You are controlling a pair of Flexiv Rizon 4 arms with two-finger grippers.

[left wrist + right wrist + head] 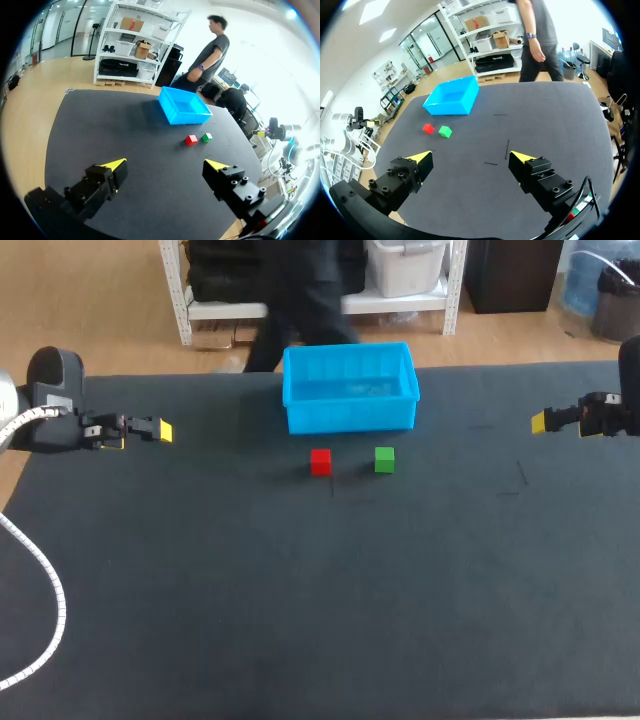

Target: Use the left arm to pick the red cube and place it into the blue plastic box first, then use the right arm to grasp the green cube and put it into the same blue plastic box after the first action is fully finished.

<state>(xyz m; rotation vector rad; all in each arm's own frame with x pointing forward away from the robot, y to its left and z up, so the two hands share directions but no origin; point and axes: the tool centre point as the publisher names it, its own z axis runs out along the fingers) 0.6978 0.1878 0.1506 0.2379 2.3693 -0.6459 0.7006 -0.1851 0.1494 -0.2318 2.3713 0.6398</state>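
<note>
Left gripper (166, 165): fingers spread wide, gripping nothing, held over the table's left edge. Right gripper (470, 158): fingers likewise apart, gripping nothing, at the table's right edge. Red cube (320, 461): on the dark table (300, 590), mid-table, well apart from both grippers. Green cube (384, 459): near the red cube on its right, not touching. Blue plastic box (350, 418): just behind both cubes, upright, open-topped.

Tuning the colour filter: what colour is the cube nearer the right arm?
That cube is green; head view shows it best.
</note>
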